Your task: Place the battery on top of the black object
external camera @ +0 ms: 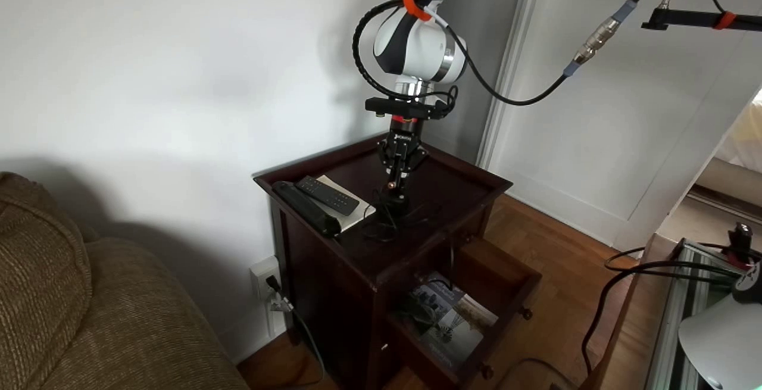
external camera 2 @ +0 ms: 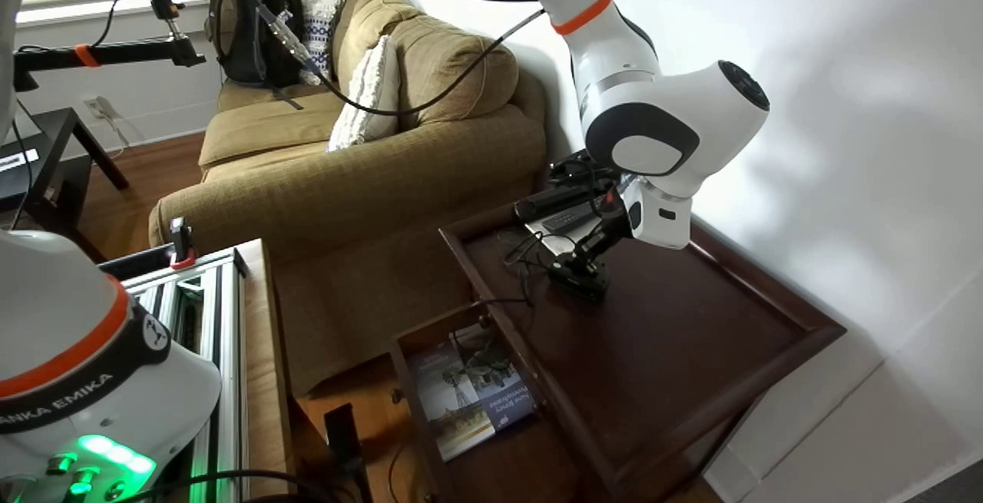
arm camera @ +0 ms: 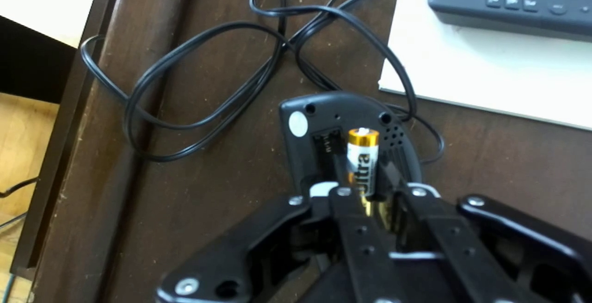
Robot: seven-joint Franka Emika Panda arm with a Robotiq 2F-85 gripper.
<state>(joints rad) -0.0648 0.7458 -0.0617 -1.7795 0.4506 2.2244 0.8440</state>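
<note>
The battery (arm camera: 363,162), white with a gold end and "ultra" lettering, is held between my fingertips in the wrist view. Its gold end (external camera: 391,186) also shows in an exterior view. My gripper (arm camera: 372,176) is shut on it and points down at the black object. The black object (arm camera: 354,106) is a small low device lying on the cabinet top, with an open compartment, a white oval sticker and small holes. It also shows in an exterior view (external camera 2: 580,280). The battery is over the black object; whether they touch is hard to tell. The fingers hide the object's near part.
A black cable (arm camera: 231,25) loops beside the black object on the dark wooden cabinet top (external camera 2: 660,349). A remote (external camera: 327,195) lies on a white pad (external camera: 359,214) beside a long black case (external camera: 306,208). An open drawer (external camera: 512,295) below holds booklets. A wall stands behind.
</note>
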